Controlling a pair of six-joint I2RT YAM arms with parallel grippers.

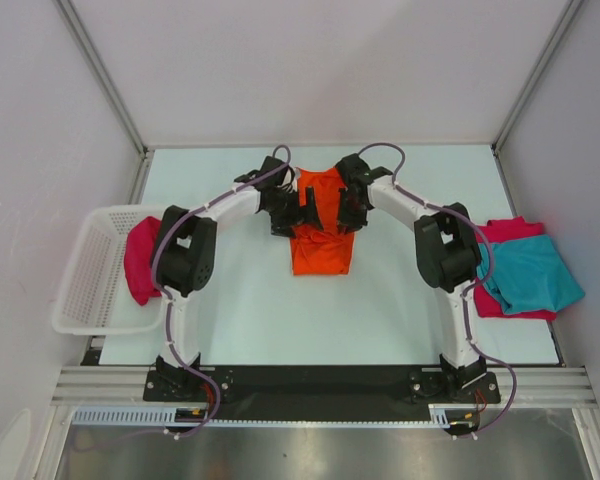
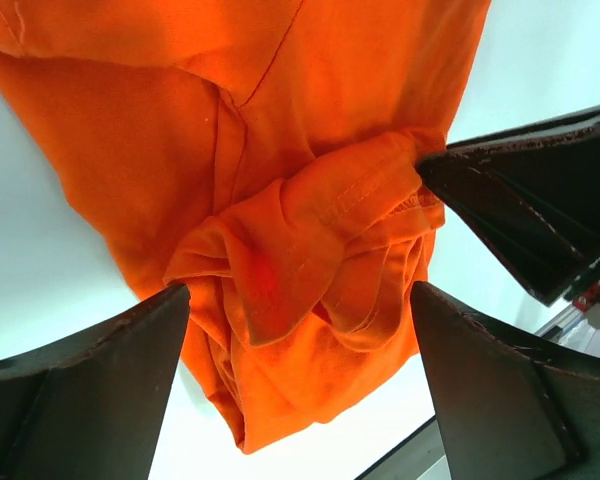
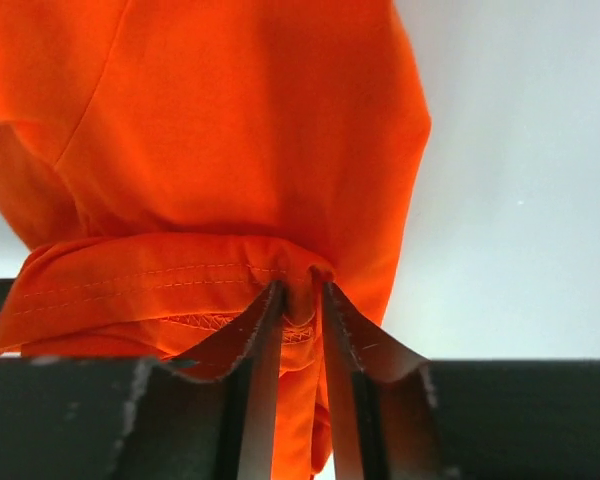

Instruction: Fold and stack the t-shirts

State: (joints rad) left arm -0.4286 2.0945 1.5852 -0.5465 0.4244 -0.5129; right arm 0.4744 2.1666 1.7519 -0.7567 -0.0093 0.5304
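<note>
The bright orange t-shirt (image 1: 321, 245) lies partly folded at the table's middle. My left gripper (image 1: 298, 213) hovers over its left side. In the left wrist view it (image 2: 300, 295) is open, with a bunched fold of the orange shirt (image 2: 300, 300) between its wide-apart fingers (image 2: 100, 390), not pinched. My right gripper (image 1: 348, 212) is at the shirt's right side. In the right wrist view it (image 3: 300, 292) is shut on a hemmed fold of the orange shirt (image 3: 230, 120). A teal t-shirt (image 1: 533, 275) lies on a crimson one (image 1: 510, 231) at the right.
A white mesh basket (image 1: 85, 285) stands at the left edge with a crimson t-shirt (image 1: 140, 260) lying inside it, by its right side. The right gripper's dark finger (image 2: 540, 210) shows in the left wrist view, close to the orange cloth.
</note>
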